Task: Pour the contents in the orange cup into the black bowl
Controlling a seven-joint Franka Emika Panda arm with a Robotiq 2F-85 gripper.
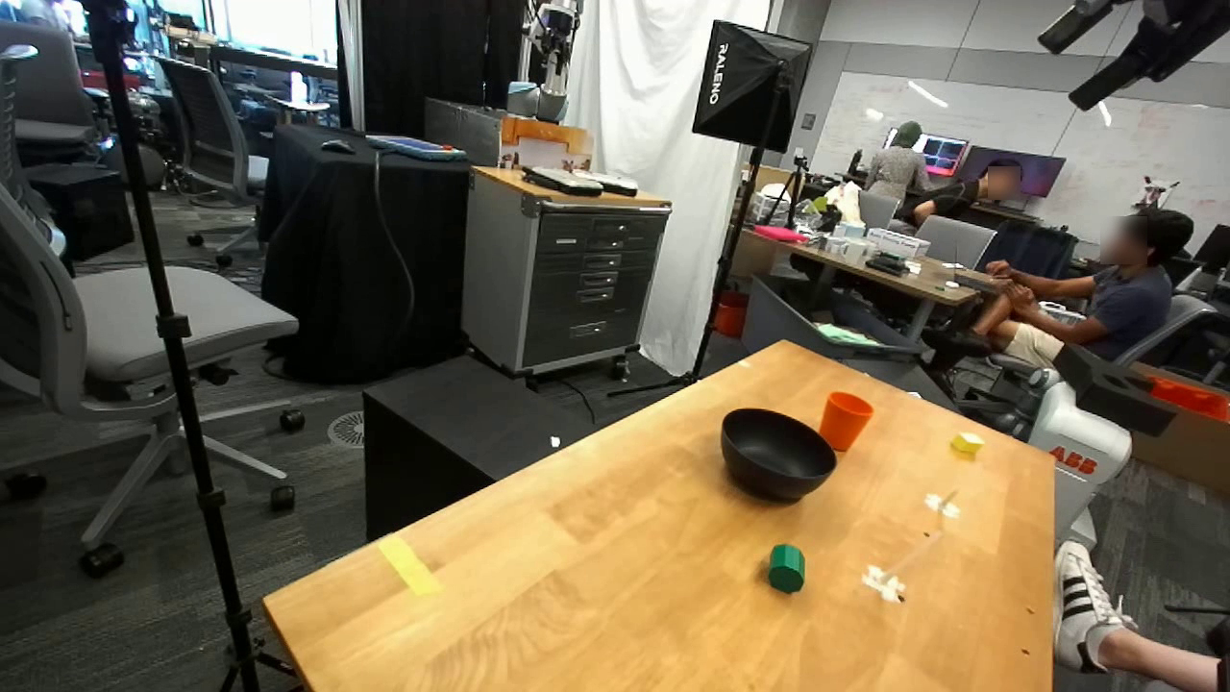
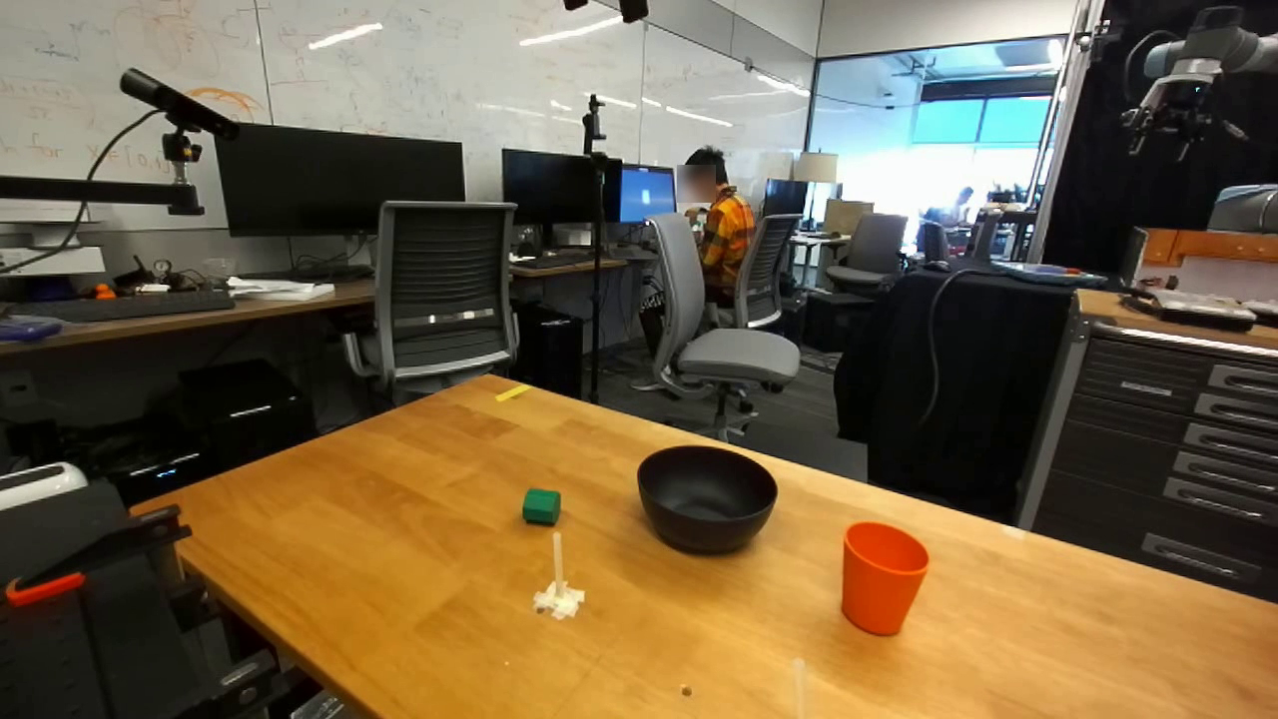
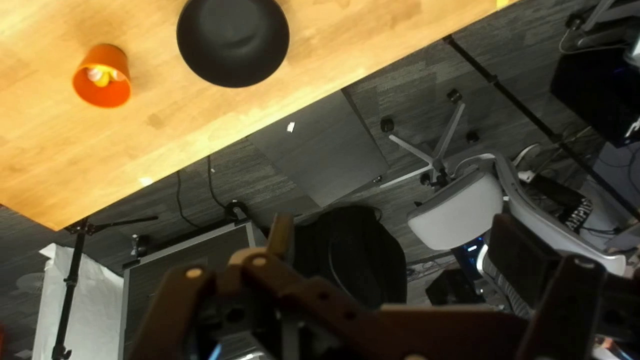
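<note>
Cup (image 2: 883, 595) is standing near the bowl (image 2: 705, 524), so the widely parted fingers (image 3: 281, 236) should be straddling it squarely without tipping it.

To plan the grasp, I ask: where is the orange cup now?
In the wrist view, the orange cup is at upper left on the table, left of the black bowl.
</note>
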